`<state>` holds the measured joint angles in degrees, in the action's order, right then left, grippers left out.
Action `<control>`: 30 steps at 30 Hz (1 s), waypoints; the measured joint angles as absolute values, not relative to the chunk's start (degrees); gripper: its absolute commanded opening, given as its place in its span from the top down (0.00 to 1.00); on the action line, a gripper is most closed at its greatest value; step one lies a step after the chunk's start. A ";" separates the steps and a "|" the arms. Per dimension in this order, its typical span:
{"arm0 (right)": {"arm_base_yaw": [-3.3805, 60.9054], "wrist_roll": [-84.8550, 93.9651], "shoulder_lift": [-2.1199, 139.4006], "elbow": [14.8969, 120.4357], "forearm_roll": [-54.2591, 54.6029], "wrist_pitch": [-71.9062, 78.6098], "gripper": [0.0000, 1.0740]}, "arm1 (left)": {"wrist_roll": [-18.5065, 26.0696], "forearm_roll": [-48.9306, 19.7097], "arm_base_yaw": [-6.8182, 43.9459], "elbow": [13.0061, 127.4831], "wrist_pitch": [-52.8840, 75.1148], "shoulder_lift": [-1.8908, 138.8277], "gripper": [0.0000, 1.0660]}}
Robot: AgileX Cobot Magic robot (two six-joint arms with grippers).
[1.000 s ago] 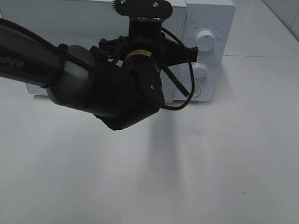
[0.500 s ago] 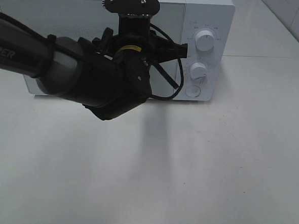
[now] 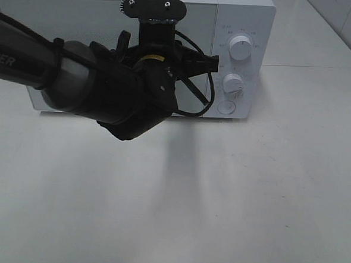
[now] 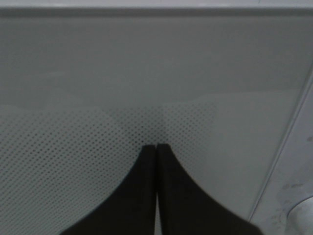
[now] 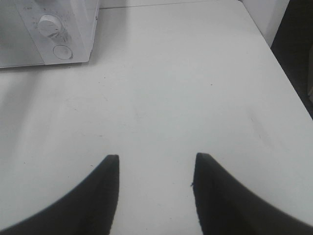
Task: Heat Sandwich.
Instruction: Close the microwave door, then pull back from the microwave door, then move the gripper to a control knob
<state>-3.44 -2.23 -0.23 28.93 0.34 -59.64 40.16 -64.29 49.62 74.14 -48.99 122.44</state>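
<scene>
Starting on the left, the left arm (image 3: 77, 84) is reaching across in front of the microwave (image 3: 245, 13). The left gripper (image 4: 156, 147) is pointing straight at the dotted window of the door (image 4: 146, 73), jaws pressed fully together with nothing between them. Whether the tips are touching the glass, I can't tell.

The door is looking shut. The sandwich isn't showing in any view, so I'm guessing it's inside, but can't confirm.

If it's pushing the door home, I'd push square-on near the latch edge, gently, so the microwave isn't sliding back. Further right, the upper knob (image 3: 241, 47), lower knob (image 3: 232, 83) and round button (image 3: 226, 106) are waiting. The right gripper (image 5: 154, 159) is hovering over bare tabletop (image 3: 260, 202), jaws apart and gripping nothing.
</scene>
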 measured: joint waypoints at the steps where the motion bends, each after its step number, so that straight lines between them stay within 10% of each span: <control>1: -3.44 -2.23 -0.23 28.93 0.34 -59.64 0.55 | 41.08 -65.60 49.73 74.14 -48.93 122.15 1.00; 23: -3.44 -2.23 -0.23 28.93 0.34 -59.64 0.56 | 79.98 -92.82 50.36 75.17 -17.25 108.58 1.00; 30: -3.44 -2.23 -0.23 28.93 0.34 -59.64 0.56 | 86.00 -95.34 50.36 75.17 -3.09 106.51 1.00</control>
